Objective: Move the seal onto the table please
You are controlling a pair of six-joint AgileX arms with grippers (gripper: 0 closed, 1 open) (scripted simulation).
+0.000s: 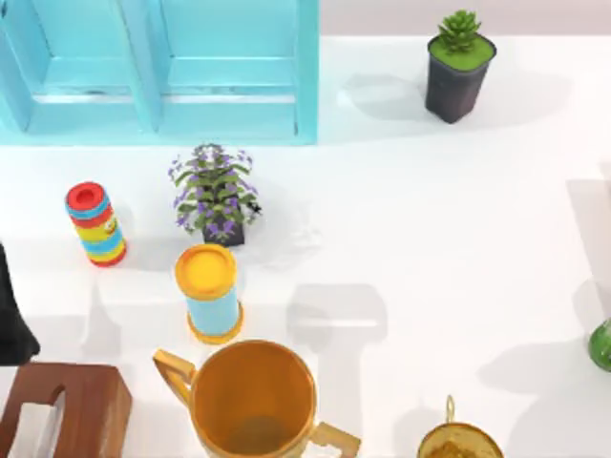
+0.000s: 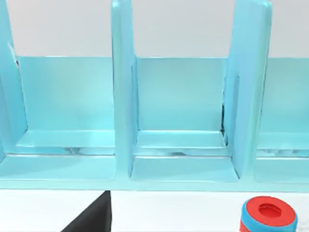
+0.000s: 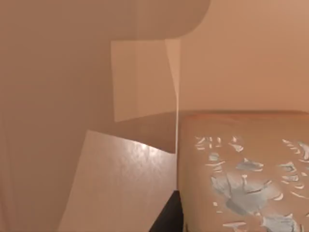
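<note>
From above, the white desk (image 1: pixel 430 267) carried a light-blue cabinet (image 1: pixel 162 67), a purple-flowered plant (image 1: pixel 215 196), a striped ringed cylinder (image 1: pixel 95 224), a yellow-lidded tube (image 1: pixel 210 291), a golden two-handled cup (image 1: pixel 253 396) and a dark wooden box (image 1: pixel 72 410). A dark arm part (image 1: pixel 14 315) sat at the left edge.

The left wrist faced the cabinet's compartments; I couldn't tell its claw's state.

The right wrist sat hard against tan, mottled faces, probably the seal (image 3: pixel 241 174); whether that claw pinched it, I couldn't tell.
</note>
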